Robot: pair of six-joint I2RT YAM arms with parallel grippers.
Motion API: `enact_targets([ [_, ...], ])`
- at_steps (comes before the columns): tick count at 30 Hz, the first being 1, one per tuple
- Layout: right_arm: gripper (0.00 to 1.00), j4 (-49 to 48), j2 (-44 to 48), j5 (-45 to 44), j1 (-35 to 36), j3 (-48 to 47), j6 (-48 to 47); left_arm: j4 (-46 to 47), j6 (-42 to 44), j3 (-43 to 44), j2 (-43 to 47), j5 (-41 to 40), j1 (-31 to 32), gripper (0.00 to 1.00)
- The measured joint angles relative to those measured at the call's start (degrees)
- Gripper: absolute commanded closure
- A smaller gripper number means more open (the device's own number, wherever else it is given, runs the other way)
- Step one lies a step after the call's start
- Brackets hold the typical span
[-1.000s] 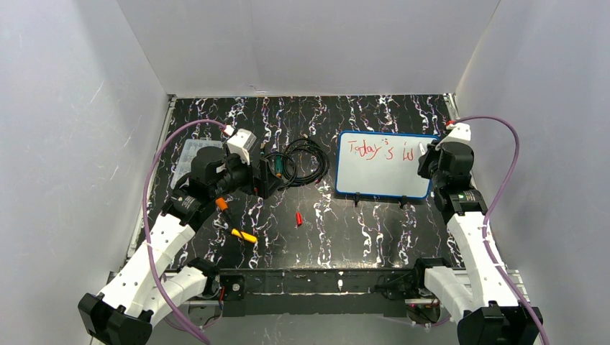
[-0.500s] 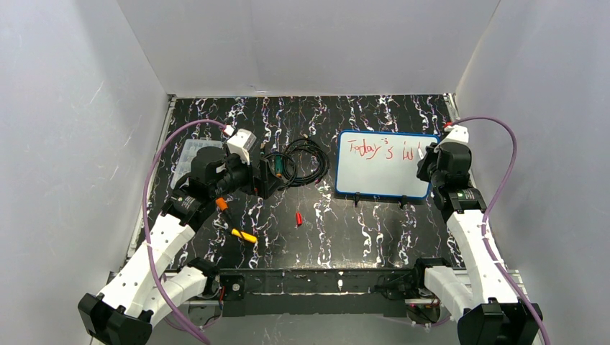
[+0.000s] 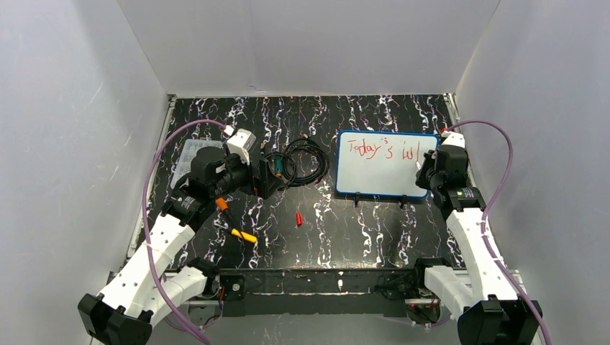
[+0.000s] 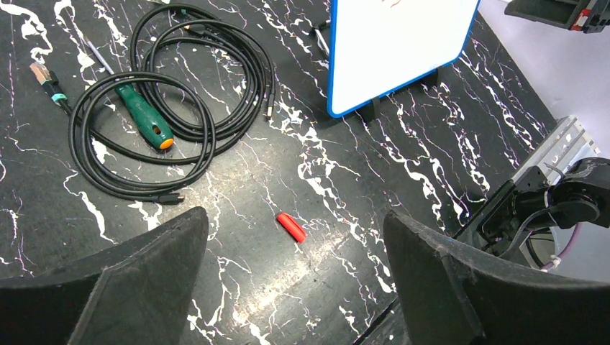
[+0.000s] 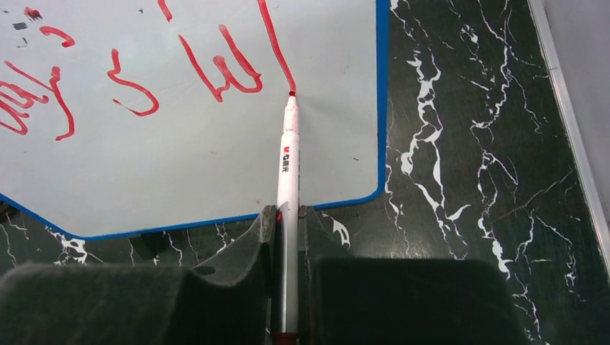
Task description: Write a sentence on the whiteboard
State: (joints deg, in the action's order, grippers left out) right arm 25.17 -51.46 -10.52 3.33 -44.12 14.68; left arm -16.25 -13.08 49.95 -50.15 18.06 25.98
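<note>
**Entry: white rectangular whiteboard with a thin blue frame (image 3: 381,176), on its black feet at the right of the black marbled table (image 3: 324,230), by my right arm.**

I read the red handwritten sentence (image 3: 380,150) along its upper part, starting "Today's". My right gripper (image 5: 288,214) is clenched on a white-barrelled red marker (image 5: 288,144), whose tip touches the board at the foot of a long stroke near the right edge. My left gripper (image 4: 293,219) hangs released above a small red cap (image 4: 291,227). A coiled black cable (image 4: 216,86) and a green-handled screwdriver (image 4: 146,117) lie left of the board.

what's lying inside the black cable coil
A green-handled screwdriver lies inside the cable coil, its thin shaft crossing the strands. Anything beneath the strands themselves is covered.
</note>
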Motion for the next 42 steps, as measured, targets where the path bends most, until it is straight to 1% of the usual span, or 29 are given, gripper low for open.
enact_targets([
  [4, 0.99, 1.92, 1.11, -0.37, 0.00, -0.55, 0.07, 0.00, -0.02, 0.00, 0.00, 0.04, 0.00, 0.10],
  [8, 0.99, 1.75, 2.91, -1.62, 0.00, -1.09, -0.02, 0.02, -0.02, 0.00, 0.00, 0.24, 0.00, 0.10],
  [14, 0.99, -2.03, 4.72, -3.69, 0.00, -1.14, -0.17, 0.02, -0.02, 0.00, -0.02, 0.39, 0.00, 0.10],
  [21, 0.99, -7.85, 3.72, -3.91, 0.00, -1.14, -1.03, 0.42, -0.02, -0.44, -0.37, 0.42, 0.00, 0.10],
  [26, 0.99, -10.12, 2.29, -3.91, 0.00, -1.14, -1.57, 0.44, 0.00, -0.52, -0.85, 0.42, 0.00, 0.10],
  [42, 0.99, -10.51, 0.57, -3.91, 0.00, -1.09, -1.79, 0.44, -0.02, -0.52, -1.03, 0.44, 0.00, 0.10],
])
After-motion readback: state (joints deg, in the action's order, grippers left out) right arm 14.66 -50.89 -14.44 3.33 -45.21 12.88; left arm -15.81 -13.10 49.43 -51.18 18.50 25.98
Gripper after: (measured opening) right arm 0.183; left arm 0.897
